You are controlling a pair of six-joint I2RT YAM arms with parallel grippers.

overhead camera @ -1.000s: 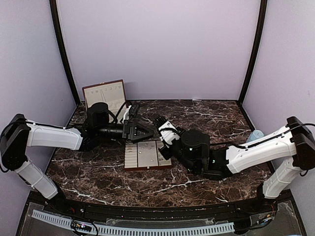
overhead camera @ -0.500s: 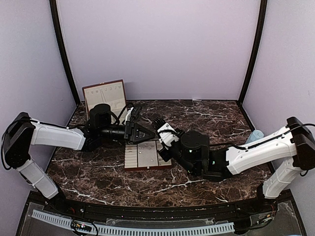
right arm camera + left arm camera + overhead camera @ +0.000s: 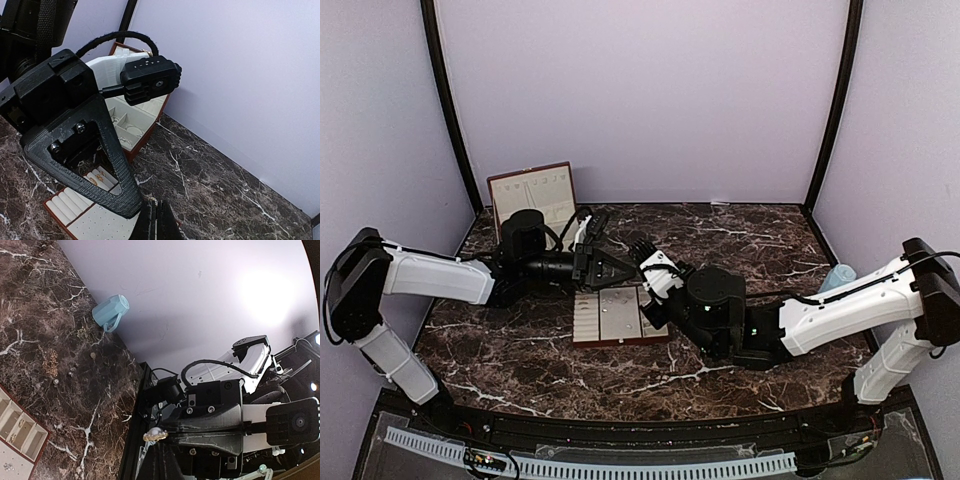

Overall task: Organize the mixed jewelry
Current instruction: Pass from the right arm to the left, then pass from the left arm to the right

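Pinching pale jewelry piece [image 3: 155, 435], left end effector [image 3: 158, 451] closed

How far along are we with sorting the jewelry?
Looks well along. Done: a few gold pieces sit in the tray's slots. In hand: the left gripper has its jaws shut, apparently on a small pale piece. Left: several loose pieces lie scattered on the marble, outside the tray.

White shells, black joints on my left arm [image 3: 432, 278] and right arm [image 3: 840, 305] — left claw [image 3: 620, 274] ribbed black, silver screws [image 3: 80, 128], looping cable [image 3: 117, 36].
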